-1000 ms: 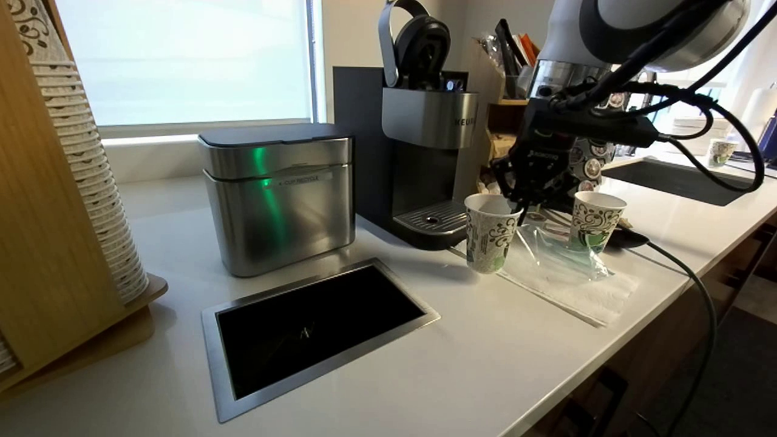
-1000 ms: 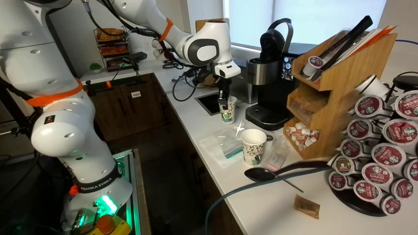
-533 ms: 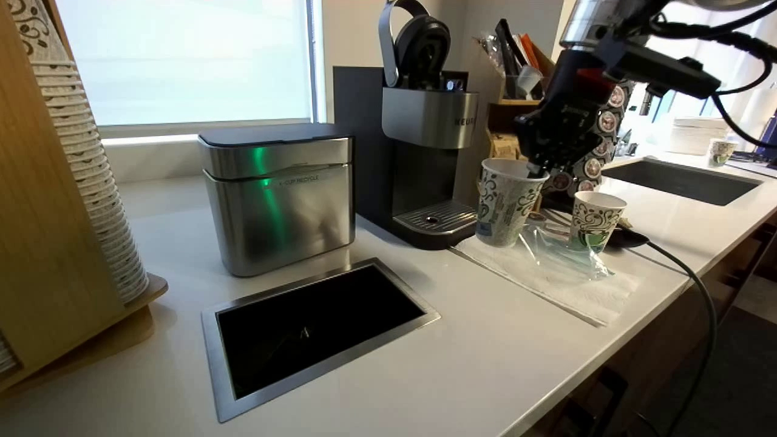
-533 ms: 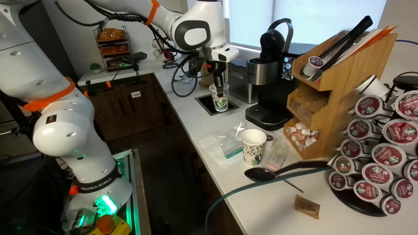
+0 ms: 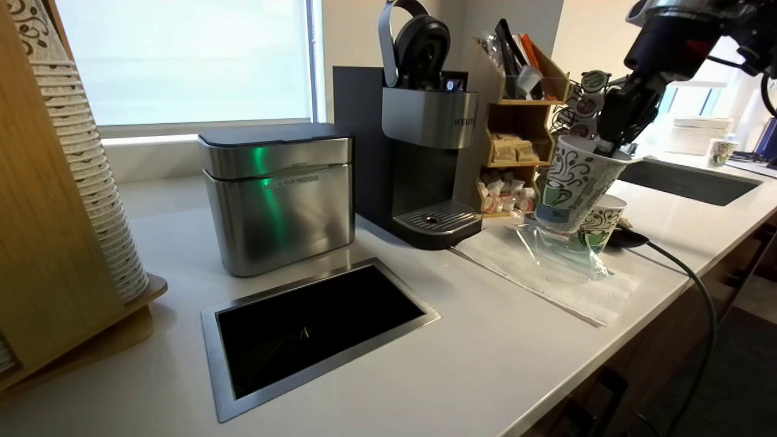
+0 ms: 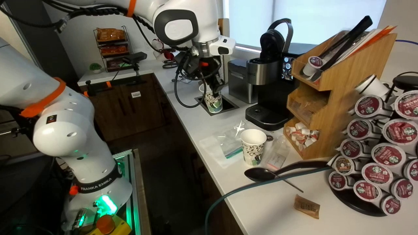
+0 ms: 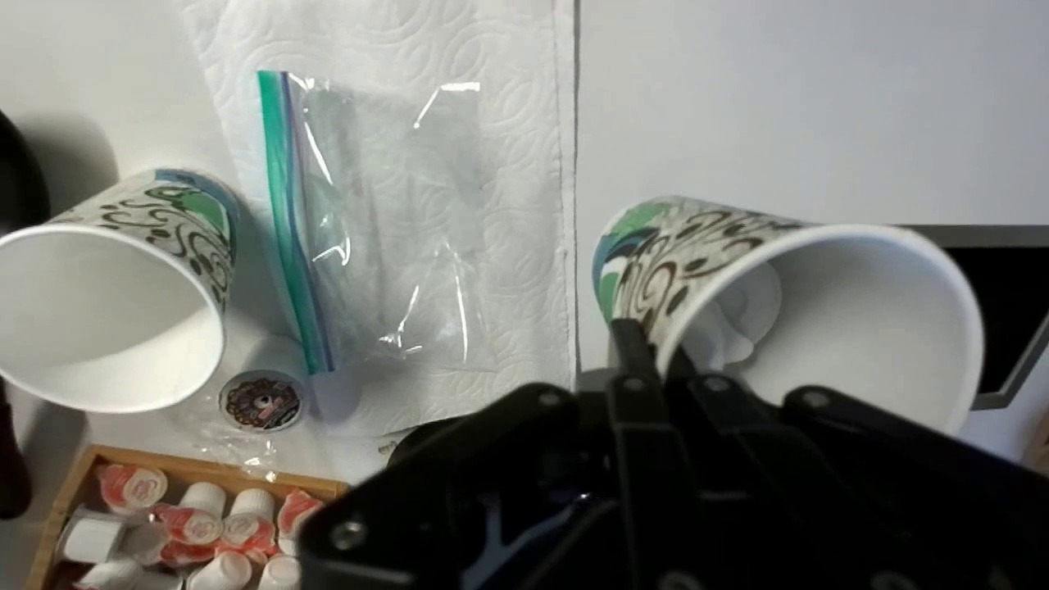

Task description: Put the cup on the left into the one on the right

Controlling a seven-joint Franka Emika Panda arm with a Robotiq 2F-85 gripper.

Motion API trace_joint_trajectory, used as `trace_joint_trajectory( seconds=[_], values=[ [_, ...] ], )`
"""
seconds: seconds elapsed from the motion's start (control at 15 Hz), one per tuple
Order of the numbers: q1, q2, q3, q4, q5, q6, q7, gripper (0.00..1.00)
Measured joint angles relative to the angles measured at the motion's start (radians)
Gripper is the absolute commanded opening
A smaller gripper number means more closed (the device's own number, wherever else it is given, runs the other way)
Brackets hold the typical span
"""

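White counter (image 5: 461, 352) below; a tilted cup (image 5: 575, 183) hangs from the claw (image 7: 657, 351), which pinches its rim.

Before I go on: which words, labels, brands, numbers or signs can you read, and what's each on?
"FRANKA EMIKA": black arm-base band
"KEUR", rest not legible: coffee maker
"K-CUP RECYCLE", slightly soft: steel bin
"SUMATRA": one coffee pod
Too small or blurred: most other pods, brown packet, white cabinet label, any print on the held cup.
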Motion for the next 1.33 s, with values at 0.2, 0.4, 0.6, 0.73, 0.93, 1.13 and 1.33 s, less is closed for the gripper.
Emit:
trace_joint_trajectory(
  seconds=[0.2, 0.4, 0.6, 0.73, 0.93, 1.13, 1.33],
  values=[
    [-0.037, -0.038, -0.009, 0.000, 0.001, 0.018, 0.052, 0.01],
    [-0.089, -0.054, -0.008, 0.010, 0.001, 0.039, 0.157, 0.01],
    [-0.146, -0.053, -0.008, 0.012, 0.000, 0.067, 0.260, 0.01],
    [-0.181, -0.051, -0.008, 0.012, 0.000, 0.089, 0.330, 0.01],
    [-0.233, -0.048, -0.007, 0.011, -0.001, 0.130, 0.436, 0.01],
    [-0.291, -0.043, -0.003, 0.003, -0.006, 0.171, 0.544, 0.01],
    [-0.359, -0.039, 0.025, -0.013, -0.034, 0.207, 0.678, 0.01]
  ],
)
